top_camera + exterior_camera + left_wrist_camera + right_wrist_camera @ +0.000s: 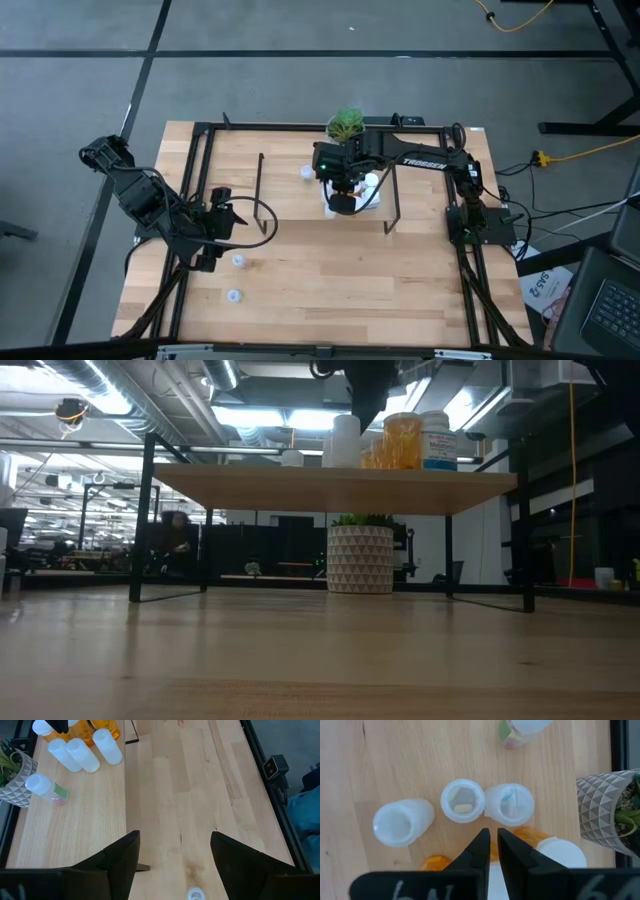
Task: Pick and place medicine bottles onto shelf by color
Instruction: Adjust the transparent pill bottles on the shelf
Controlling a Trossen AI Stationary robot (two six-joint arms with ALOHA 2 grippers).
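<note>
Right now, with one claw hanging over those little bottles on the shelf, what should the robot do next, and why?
Probably lift the right gripper straight up. Its fingers are nearly shut with nothing between them, just above the bottles standing on the shelf. Loose caps wait on the table by the open left gripper.

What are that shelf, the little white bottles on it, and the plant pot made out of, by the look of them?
The shelf looks like a pale wood board with visible grain and a matt finish, on thin black legs, probably metal. The white bottles seem to be translucent plastic: in the right wrist view a pill shows inside one. The plant pot looks like ceramic or plastic, pale with a faceted triangle pattern; I cannot tell which.
</note>
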